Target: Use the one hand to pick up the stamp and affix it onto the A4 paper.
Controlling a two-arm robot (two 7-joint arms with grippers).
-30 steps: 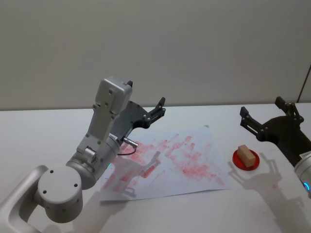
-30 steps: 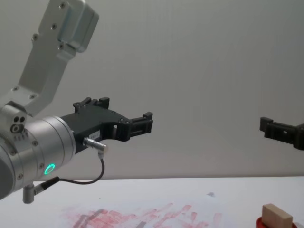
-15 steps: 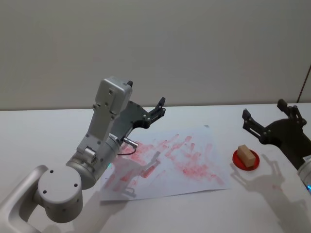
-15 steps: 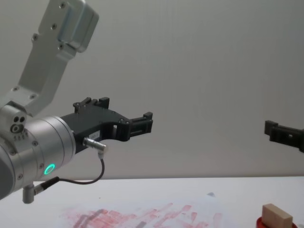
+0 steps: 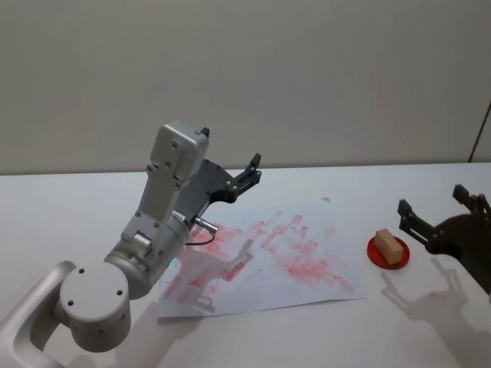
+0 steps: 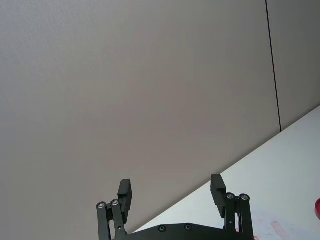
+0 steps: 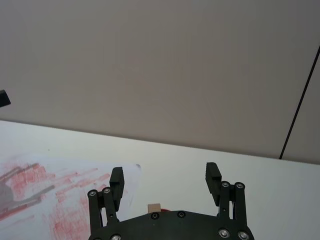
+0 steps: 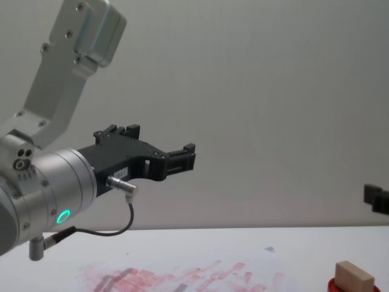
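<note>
While the left gripper (image 6: 170,187) hangs parked, fingers apart, above the A4 paper (image 5: 284,264), the right gripper (image 5: 431,204), claw spread and empty, has sunk lower and rightward near the stamp (image 5: 390,244) resting on the red ink pad (image 5: 373,252), so grasping seems imminent.

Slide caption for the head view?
Open right claw hovers near the stamp on its red ink pad; left claw raised above the inked A4 paper.

Seemingly a bare robotics lab: plain white table (image 5: 61,207), blank grey wall (image 5: 322,77).
</note>
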